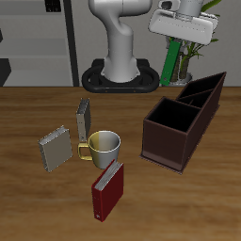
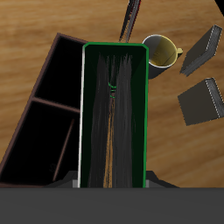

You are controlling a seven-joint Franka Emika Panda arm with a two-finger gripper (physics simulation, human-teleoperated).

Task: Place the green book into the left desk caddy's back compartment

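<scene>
gripper [image 1: 175, 36] up high over the table's back, clamped on the green book [image 1: 170, 64], which hangs just behind the left desk caddy [image 1: 179, 127]. wrist view: green book [image 2: 114, 114] beside the caddy [image 2: 44, 114]. we'd square it with the narrow back compartment [image 1: 203, 89]; plenty of open air, walls tight.

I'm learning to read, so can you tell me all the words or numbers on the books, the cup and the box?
None: no words, numbers or signs can be read anywhere.
The green book, held in the tool, shows only a plain cover.
The red book, the grey books and the cup are plain.
The brown box has no label.
</scene>
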